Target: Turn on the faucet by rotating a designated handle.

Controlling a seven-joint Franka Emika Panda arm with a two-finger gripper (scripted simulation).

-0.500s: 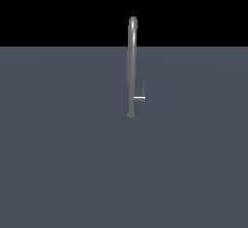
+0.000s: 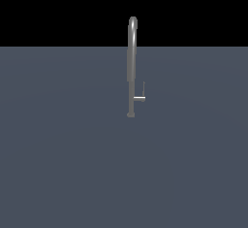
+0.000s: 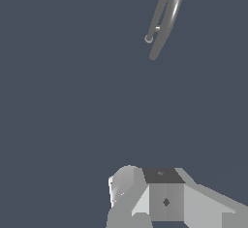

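Observation:
The faucet is a tall grey gooseneck pipe standing on the dark grey floor, its small base near the middle of the exterior view. The handle, a short stub with a thin upright pin, sticks out toward the exterior view's right, low on the pipe. No arm shows in the exterior view. In the wrist view the faucet is seen from above, far off, with the handle beside it. Grey parts of my gripper show at the frame's edge, well apart from the faucet; its jaws are not clear.
A flat dark grey surface spreads all around the faucet, under a black background.

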